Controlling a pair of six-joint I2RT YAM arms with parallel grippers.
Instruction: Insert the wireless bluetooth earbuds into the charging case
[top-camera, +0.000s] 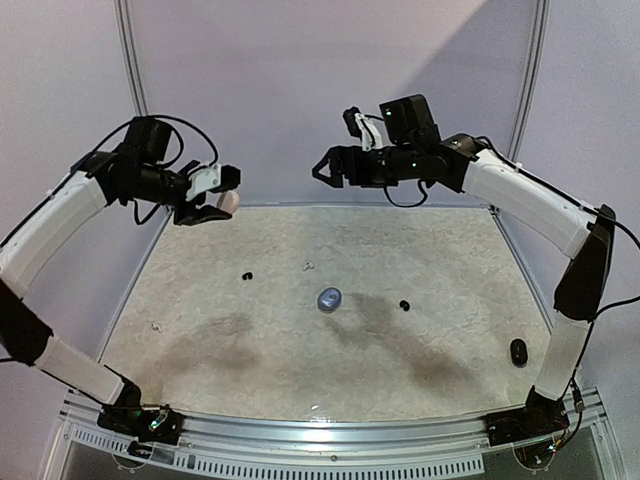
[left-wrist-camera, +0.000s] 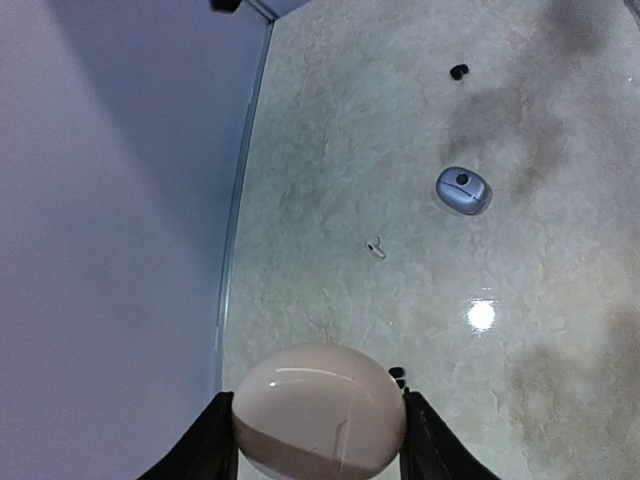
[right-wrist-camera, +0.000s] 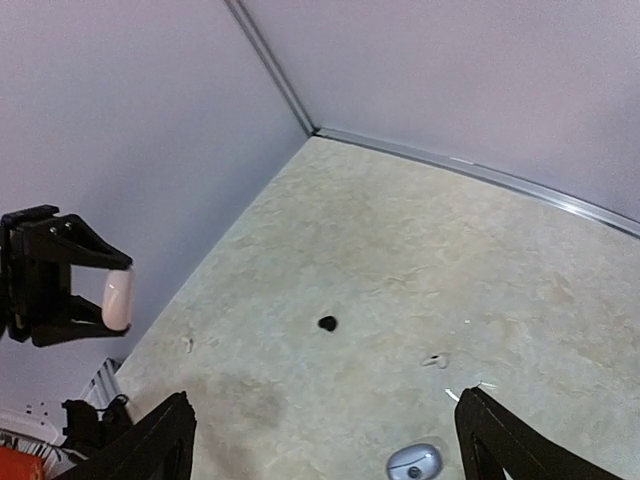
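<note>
Closest to the left wrist camera, a pale case (left-wrist-camera: 318, 410) is sitting between the two fingers of the left gripper (left-wrist-camera: 320, 445). That gripper is clamping the smooth, rounded case on both sides and holding it in the air, well above the table (top-camera: 200, 300), over the far left corner.

The earbuds I am able to see are lying loose on the table surface. One black earbud (top-camera: 247, 275) is resting left of centre. A second black earbud (top-camera: 404, 305) is resting right of centre. A white earbud (top-camera: 310, 266) is lying between them, toward the far side. A whitish item (top-camera: 155, 325) is lying near the left edge, and it is too small for me to identify.

A grey-blue case (top-camera: 328, 298) is sitting near the table centre, between the two black earbuds and on the near side of the white earbud. It is showing a dark spot on its top face. A black case (top-camera: 518, 351) is lying well apart from the others at the near right, close to the right arm.

The right gripper (top-camera: 325, 168) is hanging in the air over the far edge of the table. Its fingers are spread wide and are carrying nothing.
</note>
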